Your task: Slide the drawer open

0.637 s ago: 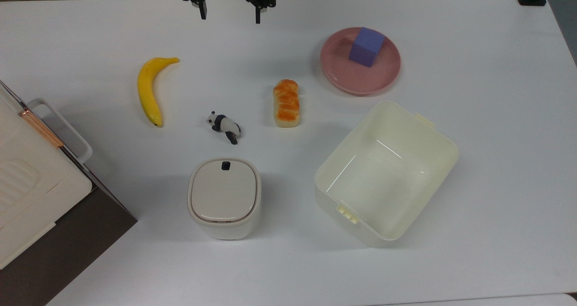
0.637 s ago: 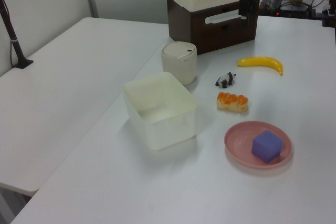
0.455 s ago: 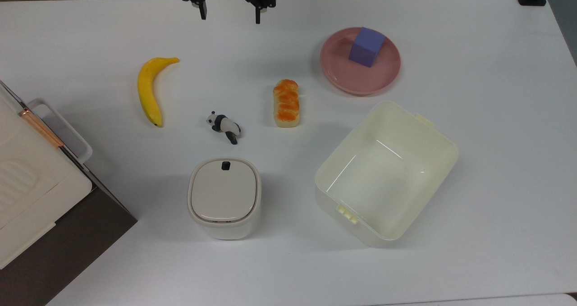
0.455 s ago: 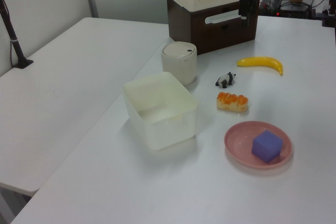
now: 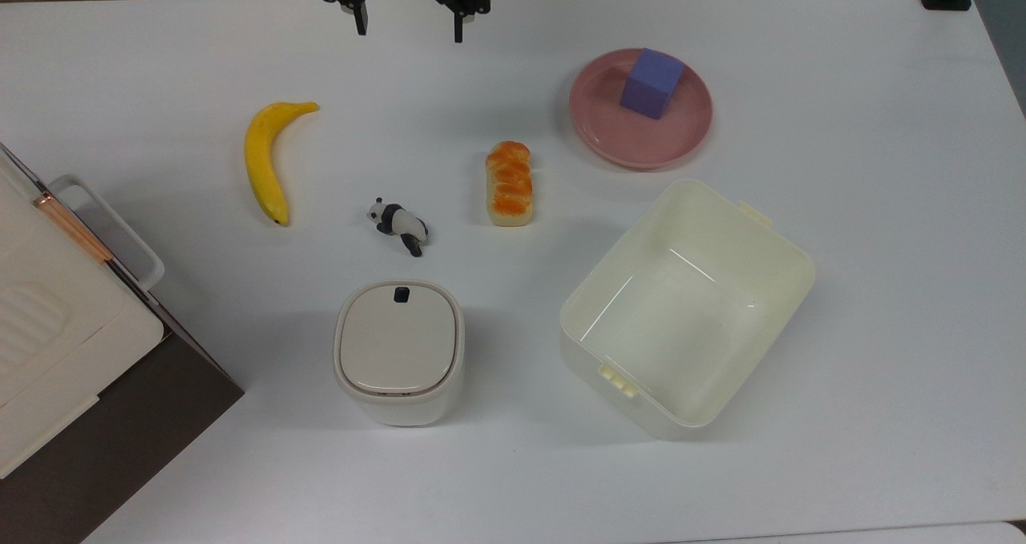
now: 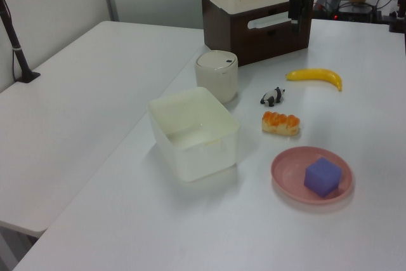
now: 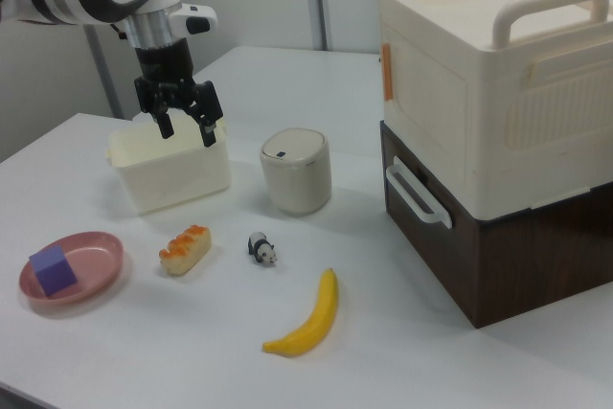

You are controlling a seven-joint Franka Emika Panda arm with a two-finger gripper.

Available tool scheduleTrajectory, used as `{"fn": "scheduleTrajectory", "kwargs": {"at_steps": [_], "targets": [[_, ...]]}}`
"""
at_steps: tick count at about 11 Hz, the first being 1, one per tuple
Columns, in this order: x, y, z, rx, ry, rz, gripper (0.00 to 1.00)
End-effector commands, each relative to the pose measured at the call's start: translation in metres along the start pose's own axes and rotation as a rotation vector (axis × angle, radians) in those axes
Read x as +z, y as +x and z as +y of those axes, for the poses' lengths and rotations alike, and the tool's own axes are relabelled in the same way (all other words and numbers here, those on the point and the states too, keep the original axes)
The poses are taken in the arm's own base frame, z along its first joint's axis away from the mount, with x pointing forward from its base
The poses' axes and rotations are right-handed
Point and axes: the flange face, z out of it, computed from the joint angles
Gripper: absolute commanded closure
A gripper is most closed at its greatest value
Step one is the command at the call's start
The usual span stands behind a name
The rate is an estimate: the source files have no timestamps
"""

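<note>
The pincer hangs above the table with its two fingers spread apart and nothing between them, and compared with the pictures from a moment before it has practically not moved, so the reach seems not yet begun. Nearest to it lie the bread and the small panda figure, both below it on the table and not touched. Farthest away, well apart from the pincer, is the drawer with its white loop handle, which looks fully closed under the cream box.
</note>
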Motion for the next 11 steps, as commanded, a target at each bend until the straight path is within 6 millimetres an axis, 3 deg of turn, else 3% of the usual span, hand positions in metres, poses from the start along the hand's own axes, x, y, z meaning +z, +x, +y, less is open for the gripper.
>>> {"fn": "scheduleTrajectory", "kwargs": {"at_steps": [1,6,9,11], "targets": [[0.002,-0.005,-0.001,-0.006,0.017,-0.019,0.00],[0.001,-0.004,0.011,-0.109,0.018,-0.013,0.00],[0.015,0.002,0.039,-0.278,0.021,-0.031,0.00],[0.026,0.007,0.075,-0.355,0.018,-0.036,0.00]]}}
